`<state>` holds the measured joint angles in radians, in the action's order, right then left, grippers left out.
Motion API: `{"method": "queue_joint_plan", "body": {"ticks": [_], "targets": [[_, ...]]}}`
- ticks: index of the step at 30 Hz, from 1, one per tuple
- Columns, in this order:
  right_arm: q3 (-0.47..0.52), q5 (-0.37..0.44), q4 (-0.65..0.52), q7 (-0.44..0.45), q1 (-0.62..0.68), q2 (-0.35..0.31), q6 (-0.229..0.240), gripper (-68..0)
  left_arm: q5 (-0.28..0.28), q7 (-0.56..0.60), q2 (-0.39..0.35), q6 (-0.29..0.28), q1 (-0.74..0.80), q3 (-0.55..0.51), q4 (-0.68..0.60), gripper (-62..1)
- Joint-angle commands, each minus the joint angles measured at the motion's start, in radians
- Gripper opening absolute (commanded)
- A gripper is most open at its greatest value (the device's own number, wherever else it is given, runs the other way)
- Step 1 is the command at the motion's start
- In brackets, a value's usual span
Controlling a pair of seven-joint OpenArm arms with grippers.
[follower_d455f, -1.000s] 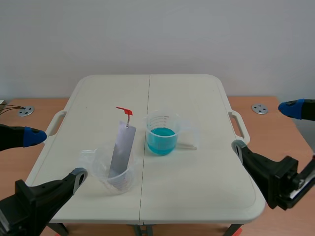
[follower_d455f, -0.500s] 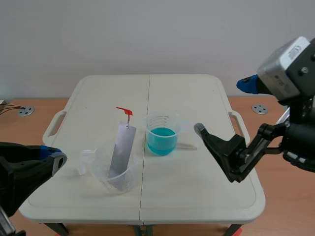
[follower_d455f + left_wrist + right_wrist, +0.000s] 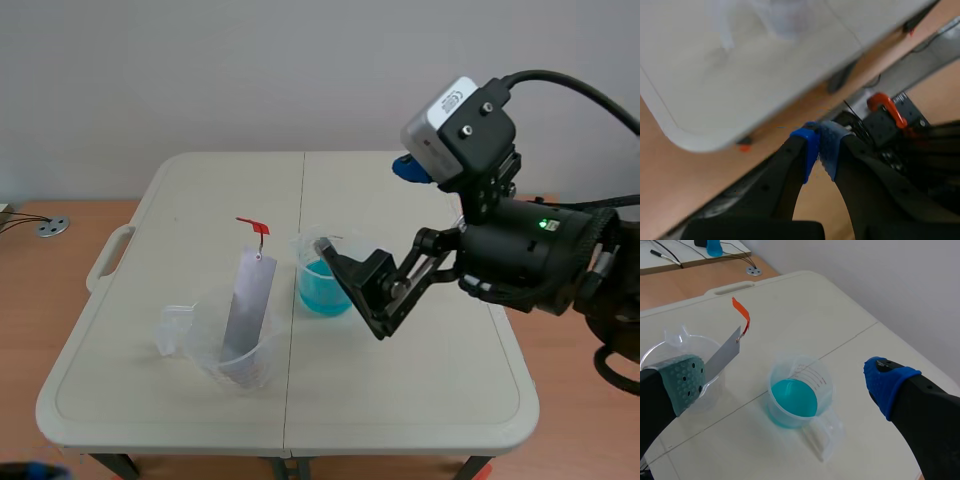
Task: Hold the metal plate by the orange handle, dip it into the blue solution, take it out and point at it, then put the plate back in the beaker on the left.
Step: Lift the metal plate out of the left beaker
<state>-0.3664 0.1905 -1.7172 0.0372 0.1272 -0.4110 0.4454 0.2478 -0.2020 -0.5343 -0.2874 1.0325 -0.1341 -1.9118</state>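
Shows metal plate (image 3: 247, 300) leaning in beaker (image 3: 225, 345), orange handle (image 3: 253, 225) uppermost, at 8 o'clock from blue solution (image 3: 328, 275). Shows right gripper (image 3: 363, 205) spread wide and empty by the solution, left gripper (image 3: 820, 147) closed on nothing.

Two beakers on the table (image 3: 420, 400)
Plate (image 3: 248, 305) leans in the left beaker (image 3: 235, 365); solution beaker (image 3: 312, 287) just right, slightly behind.

White folding table (image 3: 400, 400), clear beaker (image 3: 205, 345) standing on it, beaker of blue solution (image 3: 318, 288) nearby
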Motion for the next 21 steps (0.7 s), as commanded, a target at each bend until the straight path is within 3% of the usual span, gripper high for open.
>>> {"method": "queue_joint_plan", "body": {"ticks": [1,14,21], "targets": [[-0.014,0.010,0.013,-0.003,-0.042,0.012,-0.003,-1.2,-0.010,0.009,0.004,0.006,0.035,-0.004,0.015,-59.0],[-0.183,-0.008,0.242,-0.032,-0.255,0.104,-0.003,-1.2,-0.010,0.001,0.004,0.005,0.115,0.000,0.209,-59.0],[-0.248,-0.018,0.338,-0.032,-0.338,0.154,-0.003,-1.2,-0.009,0.001,0.004,0.005,0.114,0.000,0.244,-59.0]]}}
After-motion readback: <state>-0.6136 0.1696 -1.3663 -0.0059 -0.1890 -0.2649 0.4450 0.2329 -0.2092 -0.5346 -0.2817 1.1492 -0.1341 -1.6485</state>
